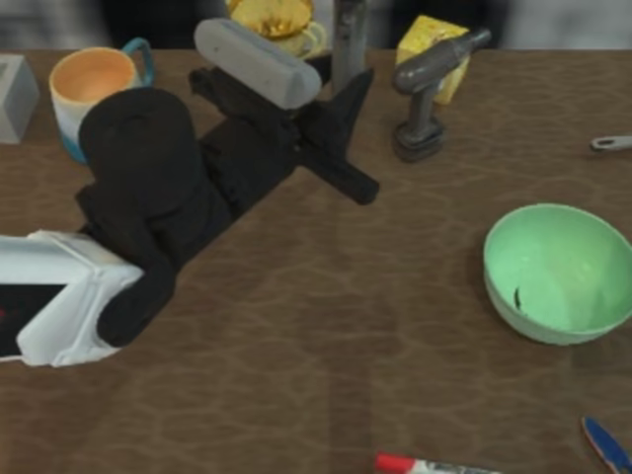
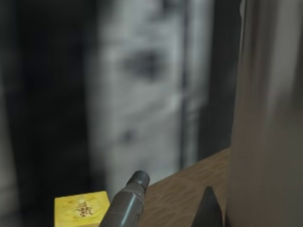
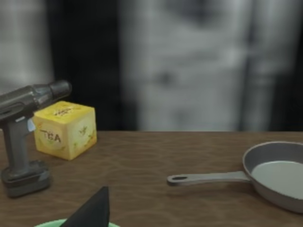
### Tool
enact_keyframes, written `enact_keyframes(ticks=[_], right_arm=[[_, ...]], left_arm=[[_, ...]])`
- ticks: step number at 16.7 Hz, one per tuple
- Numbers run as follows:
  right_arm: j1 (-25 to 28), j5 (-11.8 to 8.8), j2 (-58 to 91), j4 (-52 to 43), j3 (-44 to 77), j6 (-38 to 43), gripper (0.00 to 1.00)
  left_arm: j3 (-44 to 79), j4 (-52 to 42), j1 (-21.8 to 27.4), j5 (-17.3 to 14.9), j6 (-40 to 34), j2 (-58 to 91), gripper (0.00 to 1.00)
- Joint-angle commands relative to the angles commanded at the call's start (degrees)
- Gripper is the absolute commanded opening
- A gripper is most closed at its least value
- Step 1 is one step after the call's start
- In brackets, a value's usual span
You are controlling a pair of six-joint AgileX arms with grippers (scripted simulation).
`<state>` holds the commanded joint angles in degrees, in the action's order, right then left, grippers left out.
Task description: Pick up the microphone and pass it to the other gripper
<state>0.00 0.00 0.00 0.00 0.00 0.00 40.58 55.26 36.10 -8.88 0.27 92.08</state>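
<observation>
Reaching left gripper point(image 1: 341, 128), jaws spread, round the upright microphone point(image 1: 348, 44) beside the drill point(image 1: 427, 89): rigid, slick metal handle, grip mid-handle.

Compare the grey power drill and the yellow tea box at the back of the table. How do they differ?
The grey power drill is metallic grey and L-shaped; the yellow tea box is a bright yellow cube with "TEA" printed on it. The drill stands upright on its base, taller than the box and just in front of it. Both rest on the table near its far edge.
</observation>
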Motion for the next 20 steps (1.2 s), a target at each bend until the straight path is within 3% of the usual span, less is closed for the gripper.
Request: enact_keyframes(ticks=[5,15,20], right_arm=[[4.61,-0.19,6.36,3.79,4.16,-0.30,1.00],[28.81,-0.95,51.41,25.20,27.49,0.41,1.00],[37.40,-1.08,66.91,32.60,35.59,0.59,1.00]], left_arm=[[0.00,0.00,0.00,0.00,0.00,0.00,0.00],[0.00,0.00,0.00,0.00,0.00,0.00,0.00],[0.00,0.00,0.00,0.00,0.00,0.00,0.00]])
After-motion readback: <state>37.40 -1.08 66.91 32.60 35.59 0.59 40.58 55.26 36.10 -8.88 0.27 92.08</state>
